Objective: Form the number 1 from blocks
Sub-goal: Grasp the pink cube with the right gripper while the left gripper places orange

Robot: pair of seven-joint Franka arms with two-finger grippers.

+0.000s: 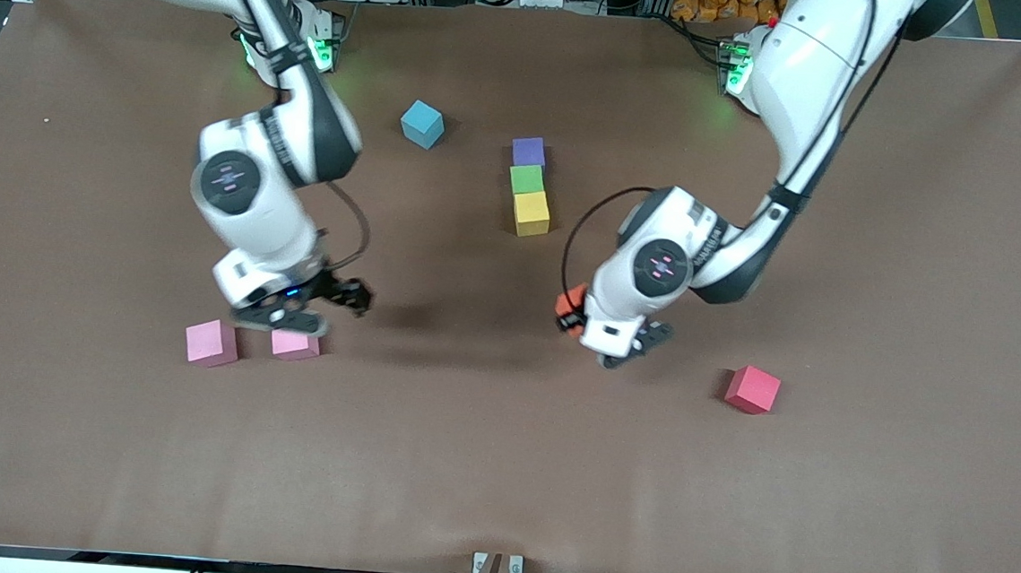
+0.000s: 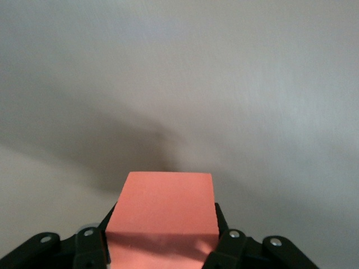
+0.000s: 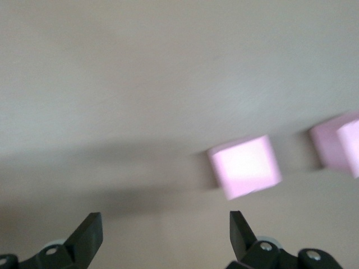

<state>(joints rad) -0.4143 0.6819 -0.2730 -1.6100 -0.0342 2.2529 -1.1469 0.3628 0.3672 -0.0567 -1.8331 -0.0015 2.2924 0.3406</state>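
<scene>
Left gripper (image 2: 160,246) pinches orange block (image 2: 161,216), carried in air over bare table, between yellow block (image 1: 531,212) and red block (image 1: 751,389). Right gripper (image 3: 162,230) spread wide, empty, over two pink blocks (image 1: 211,342) (image 1: 295,344).

We judge step: transport of orange to column – purple block (image 1: 529,151), green block (image 1: 526,179), yellow touching in line. Next move calls for setting orange flush against yellow, on camera-near side.

Left wrist view shows the grip clearly – front view shows only an orange sliver. Blue block (image 1: 422,124) sits apart, only in front view.
</scene>
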